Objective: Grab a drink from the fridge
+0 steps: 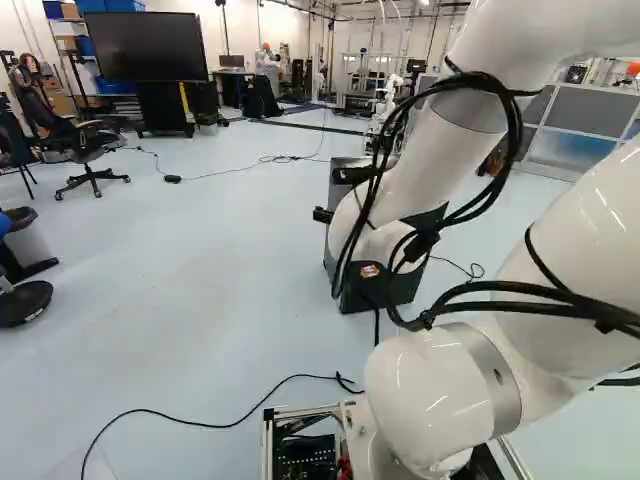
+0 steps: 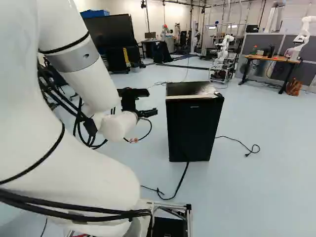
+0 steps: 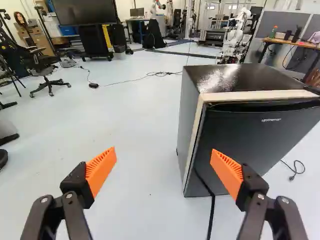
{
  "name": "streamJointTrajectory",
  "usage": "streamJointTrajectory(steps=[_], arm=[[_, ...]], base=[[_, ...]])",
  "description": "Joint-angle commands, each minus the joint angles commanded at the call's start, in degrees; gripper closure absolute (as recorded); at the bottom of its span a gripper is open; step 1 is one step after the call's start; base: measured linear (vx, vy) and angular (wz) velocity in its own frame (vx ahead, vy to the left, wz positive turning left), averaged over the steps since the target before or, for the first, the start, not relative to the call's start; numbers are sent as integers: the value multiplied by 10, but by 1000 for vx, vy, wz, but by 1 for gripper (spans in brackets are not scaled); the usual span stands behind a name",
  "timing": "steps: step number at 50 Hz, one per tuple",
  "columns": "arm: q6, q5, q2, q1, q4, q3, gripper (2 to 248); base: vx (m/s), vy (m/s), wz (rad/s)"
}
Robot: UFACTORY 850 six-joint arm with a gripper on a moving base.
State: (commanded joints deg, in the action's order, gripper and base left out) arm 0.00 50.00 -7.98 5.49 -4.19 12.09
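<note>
One white arm (image 2: 74,173) has two jaws (image 2: 148,112), wide apart and holding nothing. They have two orange pads (image 3: 102,167). One black fridge (image 3: 260,145) stands on the floor (image 3: 135,130) ahead, with one shut door. One big screen (image 1: 145,47) is far back.

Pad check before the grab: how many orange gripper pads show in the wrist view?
2. One pad is seen against the floor, the other pad against the dark fridge door. Neither is hidden.
</note>
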Motion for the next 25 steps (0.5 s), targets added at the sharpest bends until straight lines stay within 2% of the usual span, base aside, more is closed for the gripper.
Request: streamJointTrajectory(steps=[25], arm=[[0,16,26,54,-75,25,3]], base=[[0,0,0]])
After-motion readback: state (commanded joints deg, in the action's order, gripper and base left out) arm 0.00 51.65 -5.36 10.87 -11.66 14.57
